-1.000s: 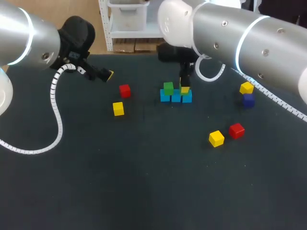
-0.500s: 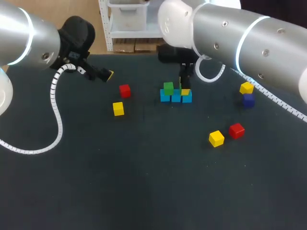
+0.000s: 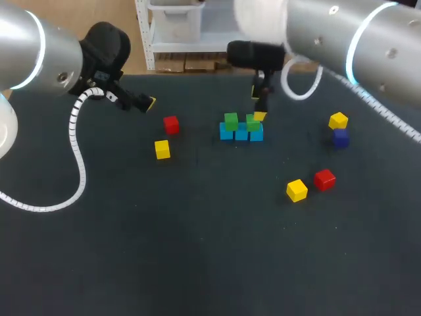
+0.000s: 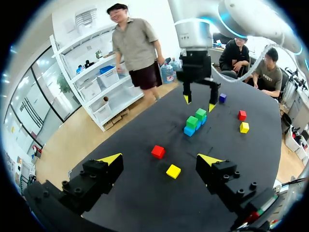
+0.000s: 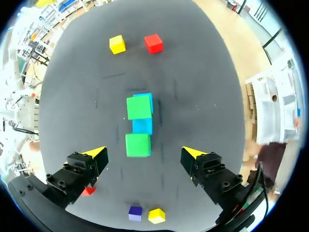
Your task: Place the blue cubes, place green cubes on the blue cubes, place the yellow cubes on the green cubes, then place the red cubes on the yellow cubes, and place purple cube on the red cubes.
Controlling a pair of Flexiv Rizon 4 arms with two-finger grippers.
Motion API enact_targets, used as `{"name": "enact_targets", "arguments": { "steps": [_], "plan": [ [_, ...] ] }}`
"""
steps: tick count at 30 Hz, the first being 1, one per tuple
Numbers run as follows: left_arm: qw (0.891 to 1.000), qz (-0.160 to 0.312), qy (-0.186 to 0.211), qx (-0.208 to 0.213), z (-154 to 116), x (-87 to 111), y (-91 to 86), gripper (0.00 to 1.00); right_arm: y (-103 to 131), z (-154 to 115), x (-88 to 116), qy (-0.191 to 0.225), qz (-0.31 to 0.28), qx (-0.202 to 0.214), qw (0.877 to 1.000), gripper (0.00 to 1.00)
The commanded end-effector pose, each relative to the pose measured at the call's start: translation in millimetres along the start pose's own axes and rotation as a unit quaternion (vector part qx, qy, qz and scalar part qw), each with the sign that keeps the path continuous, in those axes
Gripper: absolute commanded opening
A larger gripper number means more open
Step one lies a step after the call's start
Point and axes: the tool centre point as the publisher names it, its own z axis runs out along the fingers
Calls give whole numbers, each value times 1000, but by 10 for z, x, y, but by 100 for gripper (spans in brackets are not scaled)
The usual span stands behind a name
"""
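Head view: a row of blue cubes (image 3: 241, 133) lies on the dark bench (image 3: 210, 250), with a green cube (image 3: 231, 120) on its left end and another on its right end. The right hand (image 3: 258, 106) hangs just above that right end; the left hand (image 3: 146, 103) is well to the row's left. Left wrist view: the left hand is spread wide and holds nothing, with a red cube (image 4: 158, 152) and a yellow cube (image 4: 173, 171) between it and the row. Right wrist view: the right hand is open and empty above the row, touching nothing.
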Motion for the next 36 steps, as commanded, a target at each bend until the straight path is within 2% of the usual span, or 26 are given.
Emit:
{"name": "enact_targets", "arguments": {
  "steps": [1,16,31,36],
  "plan": [
    [1000,0,-1,1,7,3,8,100,324,-65,200,-40,5,50,998,100],
    [1000,0,-1,1,7,3,8,100,379,87,386,-81,39,63,994,100],
    [1000,0,-1,1,7,3,8,100,317,-6,609,-79,83,94,989,100],
    [1000,0,-1,1,7,3,8,100,323,-99,707,-64,98,109,987,100]
  ]
}}
